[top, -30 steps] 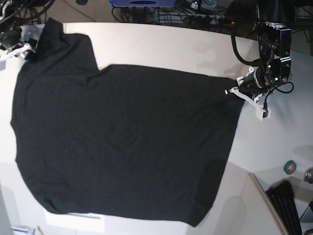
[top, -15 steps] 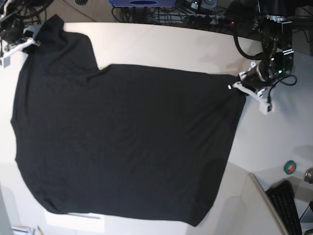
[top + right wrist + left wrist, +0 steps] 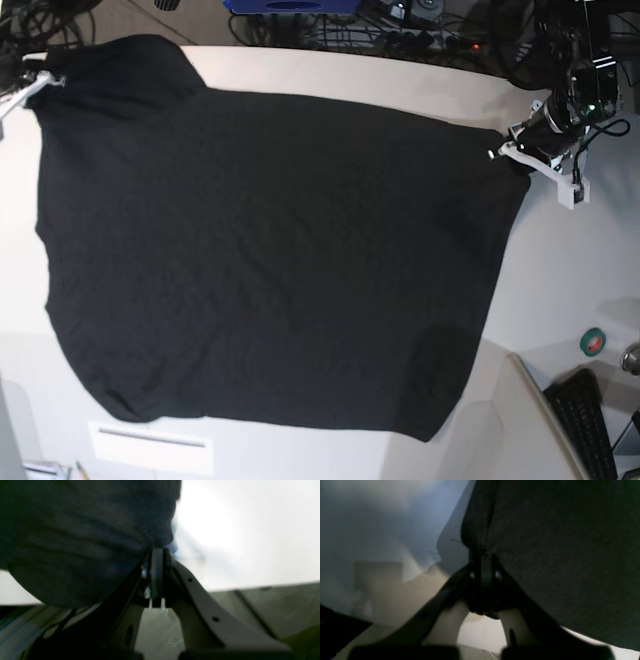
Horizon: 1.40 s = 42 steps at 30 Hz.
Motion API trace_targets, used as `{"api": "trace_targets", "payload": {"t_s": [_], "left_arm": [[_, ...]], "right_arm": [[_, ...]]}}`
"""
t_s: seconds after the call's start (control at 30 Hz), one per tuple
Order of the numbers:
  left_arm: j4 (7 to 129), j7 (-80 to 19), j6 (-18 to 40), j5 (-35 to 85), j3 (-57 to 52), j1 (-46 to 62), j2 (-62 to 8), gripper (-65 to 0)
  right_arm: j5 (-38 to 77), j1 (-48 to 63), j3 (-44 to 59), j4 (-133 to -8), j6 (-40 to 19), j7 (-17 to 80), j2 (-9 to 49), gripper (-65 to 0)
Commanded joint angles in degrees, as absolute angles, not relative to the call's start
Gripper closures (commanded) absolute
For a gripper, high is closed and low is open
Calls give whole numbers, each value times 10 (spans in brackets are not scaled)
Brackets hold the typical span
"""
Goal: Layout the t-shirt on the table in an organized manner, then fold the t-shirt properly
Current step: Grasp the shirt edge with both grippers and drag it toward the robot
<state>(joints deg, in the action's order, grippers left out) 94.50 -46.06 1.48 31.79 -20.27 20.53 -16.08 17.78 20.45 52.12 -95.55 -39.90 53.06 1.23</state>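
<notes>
Soft, limp t-shirt on tabletop; left hand and right hand each clenched on an edge.

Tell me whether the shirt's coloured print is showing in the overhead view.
No, the t-shirt shows only plain black fabric spread across the table.

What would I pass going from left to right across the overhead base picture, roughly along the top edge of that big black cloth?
Right arm's fingers pinching the cloth's corner → the black t-shirt spread over the table → left arm's fingers pinching the opposite corner → green tape roll, lower down near the right edge.
</notes>
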Motion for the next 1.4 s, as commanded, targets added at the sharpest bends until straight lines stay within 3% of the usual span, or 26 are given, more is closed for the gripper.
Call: {"api": "trace_targets", "payload": {"t_s": [0.0,0.3,0.53,0.7,1.03,1.37], "left_arm": [[955,-455,15,321,-205,201,-166,0],[950,-474,15,321,-204,145,-153,0],[948,-520,15,321,-204,73,-143,0],[896,-520,14,321,-204,23,-139,0],[829,-516,14,321,-204,-29,-139,0],[768,-463,13,321,-205,-60,-138,0]], "right_arm": [[182,200,523,-975,-400,529,22,0],[173,120,522,-981,-400,550,29,0],[50,21,522,-931,-400,546,28,0],[38,-25,521,-891,-400,545,37,0],[37,-79,439,-825,-400,540,64,0],[38,-109,378,-750,-337,451,75,0]]}}
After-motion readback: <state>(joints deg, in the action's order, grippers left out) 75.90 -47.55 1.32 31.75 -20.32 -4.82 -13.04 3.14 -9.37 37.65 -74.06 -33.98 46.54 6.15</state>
